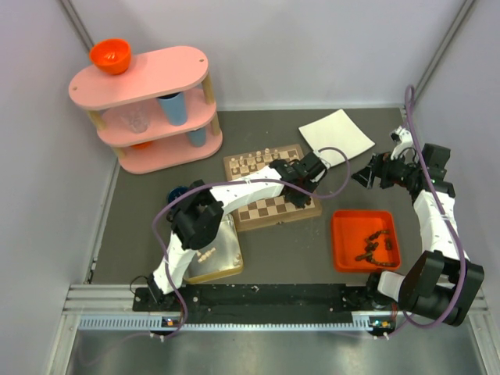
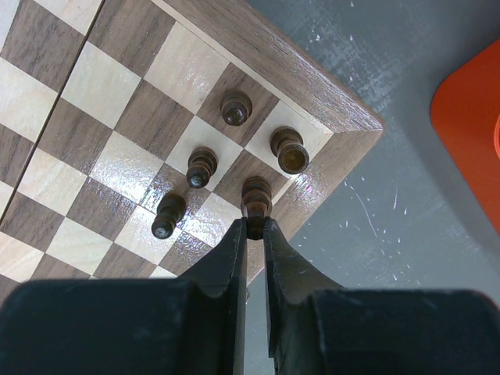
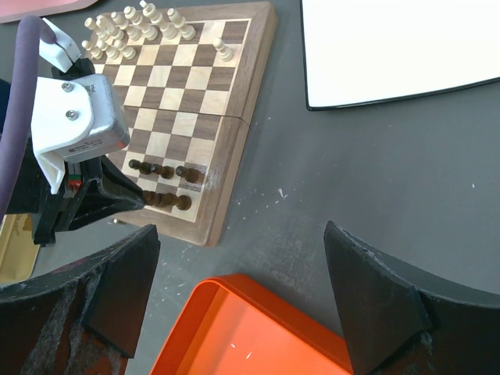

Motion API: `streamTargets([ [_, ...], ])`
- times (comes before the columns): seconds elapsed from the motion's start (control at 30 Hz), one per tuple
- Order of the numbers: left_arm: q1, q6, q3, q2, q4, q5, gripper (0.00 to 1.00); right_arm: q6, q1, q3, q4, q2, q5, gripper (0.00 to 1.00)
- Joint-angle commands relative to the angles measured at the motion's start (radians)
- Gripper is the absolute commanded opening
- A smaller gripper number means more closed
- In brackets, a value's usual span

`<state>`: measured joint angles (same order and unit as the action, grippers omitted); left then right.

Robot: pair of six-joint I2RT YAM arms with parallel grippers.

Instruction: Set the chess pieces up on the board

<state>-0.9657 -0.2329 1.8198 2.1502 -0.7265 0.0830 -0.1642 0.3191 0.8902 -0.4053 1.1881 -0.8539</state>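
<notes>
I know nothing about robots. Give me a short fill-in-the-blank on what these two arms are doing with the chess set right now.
1. The left fingers pinch a chess piece of the ____ set at a corner of the board.
2. The right fingers are ____ and hold nothing.
3. More dark pieces lie in the ____ tray.

Missing words: dark; open; orange.
</notes>
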Motion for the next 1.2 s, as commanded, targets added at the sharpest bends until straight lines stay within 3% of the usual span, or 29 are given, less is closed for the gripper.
streamTargets([
  [0.0, 0.001, 0.006, 0.036, 0.0, -0.004, 0.008, 0.15, -0.015, 0.015, 0.035, 0.011, -0.001, -0.004, 0.86],
  [0.7, 0.001, -0.013, 0.039, -0.053, -0.008, 0.009, 0.36, -0.015, 0.014, 0.033, 0.01, 0.002, -0.005, 0.86],
  [0.83, -0.001, -0.014, 0.038, -0.076, -0.013, -0.002, 0.48, -0.018, 0.014, 0.035, 0.008, 0.004, -0.005, 0.86],
  [0.9, -0.001, -0.016, 0.038, -0.098, -0.014, -0.005, 0.54, -0.02, 0.015, 0.035, 0.008, 0.004, -0.005, 0.86],
  [1.17, -0.002, -0.023, -0.048, -0.284, 0.033, -0.011, 0.59, -0.078, 0.015, 0.036, -0.019, -0.004, -0.046, 0.87],
])
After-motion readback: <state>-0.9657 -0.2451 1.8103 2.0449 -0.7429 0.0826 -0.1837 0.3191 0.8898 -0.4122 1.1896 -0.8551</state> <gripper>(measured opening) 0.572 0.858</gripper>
